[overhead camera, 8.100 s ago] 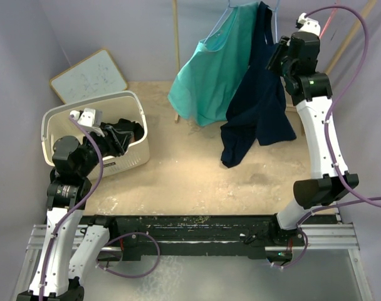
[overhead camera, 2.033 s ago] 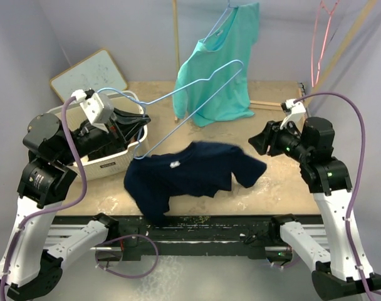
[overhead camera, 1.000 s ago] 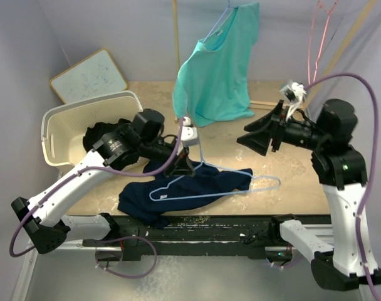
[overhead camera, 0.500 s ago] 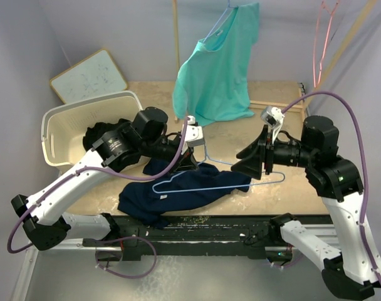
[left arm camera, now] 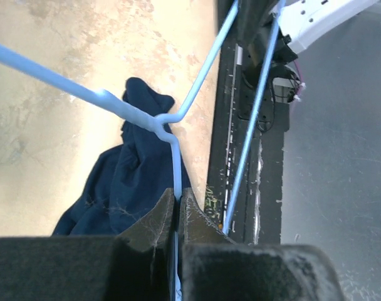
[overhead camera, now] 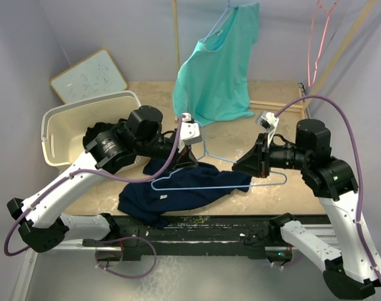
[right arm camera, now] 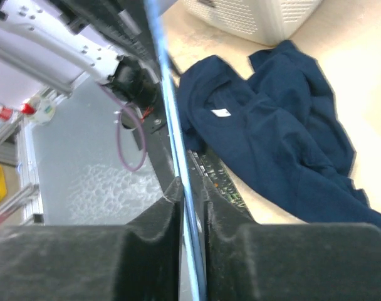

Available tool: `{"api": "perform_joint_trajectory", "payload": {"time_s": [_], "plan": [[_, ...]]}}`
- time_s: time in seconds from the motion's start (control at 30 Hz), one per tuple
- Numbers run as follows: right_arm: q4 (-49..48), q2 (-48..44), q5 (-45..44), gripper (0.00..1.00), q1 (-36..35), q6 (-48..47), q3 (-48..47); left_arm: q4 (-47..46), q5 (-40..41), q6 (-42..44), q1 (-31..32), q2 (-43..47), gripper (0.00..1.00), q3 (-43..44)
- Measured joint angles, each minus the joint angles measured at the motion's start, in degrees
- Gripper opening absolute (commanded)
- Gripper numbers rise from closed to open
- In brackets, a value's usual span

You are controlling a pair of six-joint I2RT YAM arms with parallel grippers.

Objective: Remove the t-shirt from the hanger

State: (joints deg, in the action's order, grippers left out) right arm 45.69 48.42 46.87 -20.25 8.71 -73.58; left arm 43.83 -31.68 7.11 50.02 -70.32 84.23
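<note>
Both arms stretch inward over the bench (overhead camera: 275,128): left tool (overhead camera: 192,157) pinches the blue hanger (overhead camera: 223,186) beside its neck, right tool (overhead camera: 239,168) pinches its wire, navy t-shirt (overhead camera: 178,195) beneath.

t-shirt (overhead camera: 184,188): plain navy, with a small white neck label
hanger (right arm camera: 168,94): light blue wire
hung shirt (overhead camera: 219,69): plain teal
second hanger (overhead camera: 316,37): pinkish red wire
basket (overhead camera: 65,116): off-white; the clothes inside are black
board (overhead camera: 90,76): white face with faint grey marks, pale frame
table (overhead camera: 266,119): sandy tan, mottled with paler scuffs
walls (overhead camera: 115,25): pale greyish lilac
pole (overhead camera: 176,37): light wood
left arm (overhead camera: 65,188): white shells, black joints
right arm (overhead camera: 341,207): white shells, black joints
left gripper (left arm camera: 177,207): black, dusted grey at the tips
right gripper (right arm camera: 189,188): black
cable (right arm camera: 120,135): purple
rail (overhead camera: 197,222): black
</note>
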Motion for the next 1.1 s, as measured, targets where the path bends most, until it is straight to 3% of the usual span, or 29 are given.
{"api": "perform_joint_trajectory", "payload": {"time_s": [0.13,0.27,0.3,0.4,0.63,0.83,1.1], "plan": [[-0.33,-0.02,0.81,0.00,-0.57,0.02,-0.02,-0.52,1.70,-0.04,-0.09,0.63,0.00,0.00],[-0.17,-0.13,-1.03,0.00,-0.66,0.02,-0.35,-1.57,3.37,-0.15,0.04,0.92,0.61,0.00],[0.17,-0.09,-2.14,0.00,-0.61,0.04,-0.46,-1.84,4.33,-0.48,0.04,1.27,0.71,-0.02],[1.25,0.15,-5.68,0.00,-0.57,0.09,-0.68,-3.89,8.55,-1.99,0.00,3.69,0.83,-0.92],[4.94,3.15,-19.15,0.00,-0.57,1.27,-7.96,-10.86,24.28,-5.05,-0.02,15.39,0.87,-8.83],[8.00,7.45,-42.69,0.00,-0.57,3.80,-19.98,-16.20,37.86,-7.61,-0.02,24.94,0.86,-17.25],[3.08,16.22,-64.74,0.00,0.74,3.04,-28.74,-16.35,46.66,-11.69,-0.02,29.46,0.86,-24.83]]}}
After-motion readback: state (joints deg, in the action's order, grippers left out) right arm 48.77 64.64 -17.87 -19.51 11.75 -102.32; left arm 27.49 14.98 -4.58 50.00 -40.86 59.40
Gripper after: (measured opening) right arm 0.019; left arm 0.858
